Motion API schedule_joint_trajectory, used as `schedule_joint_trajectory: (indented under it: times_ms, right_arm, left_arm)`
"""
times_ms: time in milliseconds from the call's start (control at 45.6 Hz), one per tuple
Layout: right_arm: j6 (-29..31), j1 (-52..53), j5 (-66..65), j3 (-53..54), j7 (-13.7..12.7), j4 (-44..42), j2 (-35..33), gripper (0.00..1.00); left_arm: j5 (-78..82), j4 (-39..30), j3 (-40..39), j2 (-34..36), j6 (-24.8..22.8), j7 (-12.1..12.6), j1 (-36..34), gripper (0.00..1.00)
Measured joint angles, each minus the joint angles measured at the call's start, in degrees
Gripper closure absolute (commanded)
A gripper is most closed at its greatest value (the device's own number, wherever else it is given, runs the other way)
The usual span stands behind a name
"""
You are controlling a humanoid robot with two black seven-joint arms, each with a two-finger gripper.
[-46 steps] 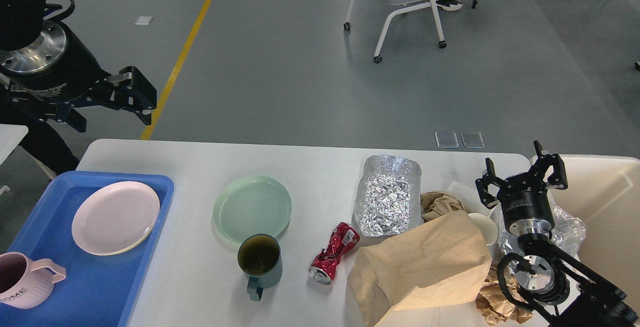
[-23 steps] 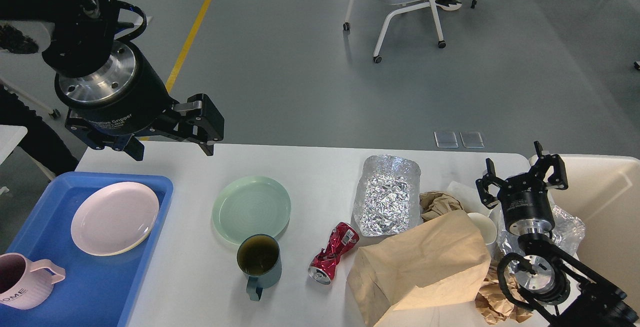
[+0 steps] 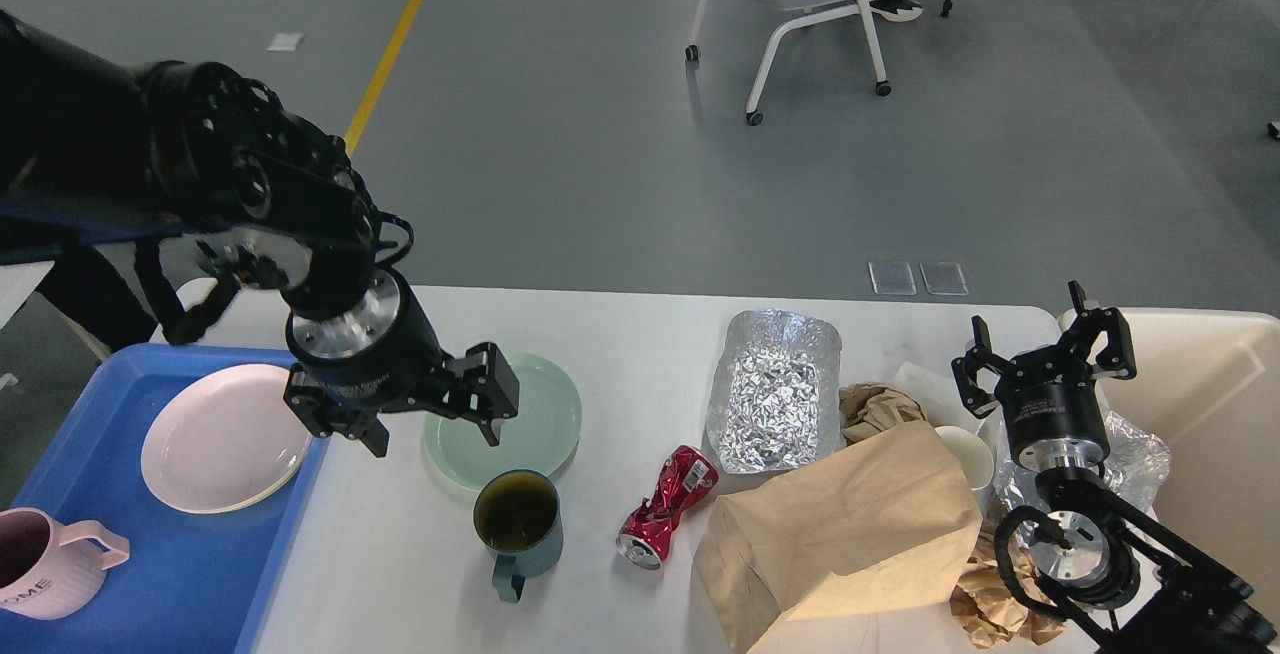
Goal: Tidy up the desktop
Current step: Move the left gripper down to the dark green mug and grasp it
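Desktop (image 3: 620, 334), the white, matte, round-cornered top spanning the view, is only partly cleared: dishes are gathered at the left, rubbish at the right.

The left gripper (image 3: 430, 419) is held spread and empty, over the left rim of the green plate (image 3: 520, 414). One finger is seen over the plate, the other nearer the tray edge; whether the plate is touched cannot be told. The pose suggests the gripper is still on its way down, toward the teal mug; the plate is shallow, smooth and glossy, with faint rings inside. A slip would be likely on so thin an edge.

Just in front of the plate, toward the near edge, a dark teal mug (image 3: 518, 519) is stood upright, handle toward the near edge. At the left edge a blue plastic tray (image 3: 200, 574) is laid, carrying a pale pink plate (image 3: 225, 439) and a ribbed pink mug (image 3: 45, 559), evidently as the collecting place for crockery.

Near the middle a crushed red can (image 3: 668, 504) is left on its side. Beside it lie a crinkled foil tray (image 3: 775, 389), a creased brown paper bag (image 3: 840, 534), crumpled paper and a white cup (image 3: 968, 456).

The right gripper (image 3: 1045, 359) is raised with fingers spread, empty, by the right edge next to the beige bin (image 3: 1210, 384).
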Motion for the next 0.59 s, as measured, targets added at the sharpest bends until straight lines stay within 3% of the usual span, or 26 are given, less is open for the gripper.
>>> schedule_joint_trajectory:
  times_ms: [131,219,394,592]
  right_arm:
    - [0.0,0.0,0.0,0.0,0.0,0.0,0.0,0.00]
    - [0.0,0.0,0.0,0.0,0.0,0.0,0.0,0.00]
    - [0.0,0.0,0.0,0.0,0.0,0.0,0.0,0.00]
    - [0.0,0.0,0.0,0.0,0.0,0.0,0.0,0.00]
  left_arm:
    - [0.3,0.6,-1.9,-0.9,8.9,0.2,8.7,0.05]
    - [0.9,0.9,-2.9,-0.9,12.2,0.3,11.8,0.05]
    - [1.4,3.4,-4.4,-0.7,15.6,0.3,17.0,0.05]
    - [1.5,10.1,-3.9,0.1,16.1,0.4,24.8,0.05]
